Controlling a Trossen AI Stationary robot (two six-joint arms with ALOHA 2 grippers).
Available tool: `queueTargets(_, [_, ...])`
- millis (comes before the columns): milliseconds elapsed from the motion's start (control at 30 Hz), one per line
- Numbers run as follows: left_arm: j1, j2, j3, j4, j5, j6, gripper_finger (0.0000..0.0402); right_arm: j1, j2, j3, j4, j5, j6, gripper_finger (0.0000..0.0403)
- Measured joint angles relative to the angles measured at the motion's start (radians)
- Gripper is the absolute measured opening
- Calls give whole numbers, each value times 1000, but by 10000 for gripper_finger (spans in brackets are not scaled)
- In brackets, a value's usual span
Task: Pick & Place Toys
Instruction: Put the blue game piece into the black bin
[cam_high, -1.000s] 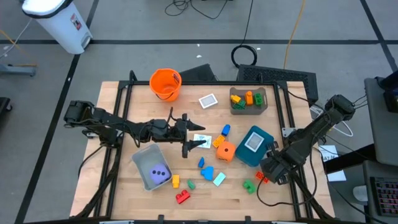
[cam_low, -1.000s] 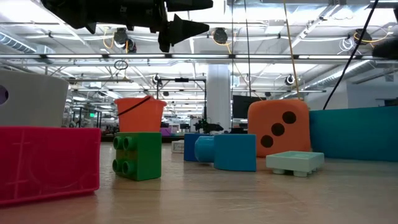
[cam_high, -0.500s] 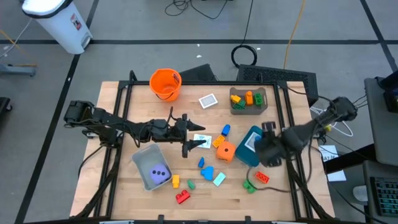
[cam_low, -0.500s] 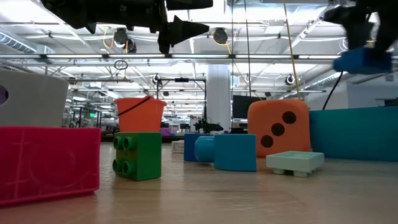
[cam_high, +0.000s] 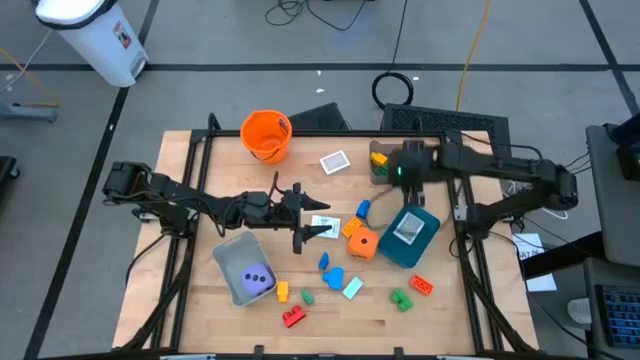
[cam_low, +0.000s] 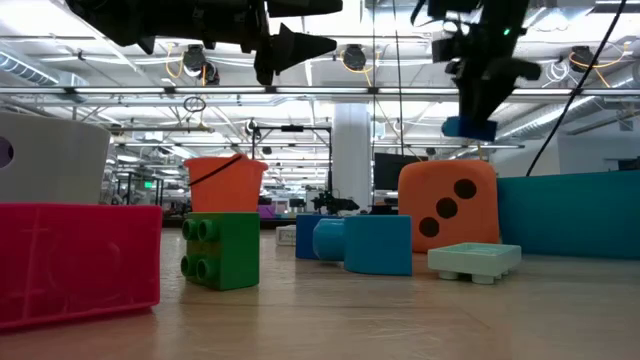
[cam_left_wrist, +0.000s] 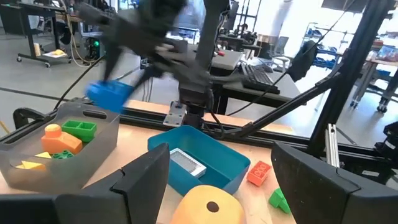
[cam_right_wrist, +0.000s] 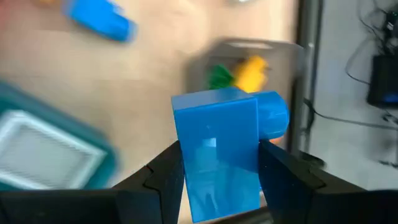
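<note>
Several toys are already sorted: the grey tray (cam_high: 423, 170) in the upper right of the high view holds green, orange and yellow blocks, the teal bin (cam_high: 407, 236) just below it holds a white card, and the grey bin (cam_high: 228, 258) at lower left holds the purple die (cam_high: 256, 279). The right gripper (cam_high: 406, 172) hangs above the grey tray with its jaws closed on a blue block (cam_right_wrist: 217, 146), so this piece looks close to being dropped there. The left gripper (cam_high: 318, 216) hovers near the centre of the worktop (cam_high: 200, 330), jaws apart and empty. Much is left, I judge: the orange die (cam_high: 363, 243), blue pieces (cam_high: 333, 277), a pale tile (cam_high: 352, 288), red blocks (cam_high: 294, 317), green ones (cam_high: 401, 298) and loose cards (cam_high: 335, 162) lie scattered in the lower centre. An orange bucket (cam_high: 266, 134) stands at the upper left, well apart; the left arm stretches across the middle and could be in the way of the right one
</note>
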Motion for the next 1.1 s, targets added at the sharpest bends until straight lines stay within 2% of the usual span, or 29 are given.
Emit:
queueTargets(100, [0, 0, 0, 0, 38, 6, 285, -129, 0, 0, 56, -8, -104, 167])
queueTargets(200, [0, 0, 0, -11, 73, 27, 285, -236, 4, 0, 115, -72, -171, 167])
queueTargets(367, [0, 0, 0, -36, 82, 48, 285, -340, 49, 0, 179, -137, -245, 167])
queueTargets(700, [0, -1, 0, -54, 82, 51, 285, -376, 209, 0, 185, -163, -273, 167])
queueTargets(900, [0, -1, 0, -54, 82, 50, 285, -376, 249, -2, 187, -163, -268, 167])
queueTargets(1100, [0, -1, 0, -54, 82, 50, 285, -377, 249, -82, 220, -163, -266, 167])
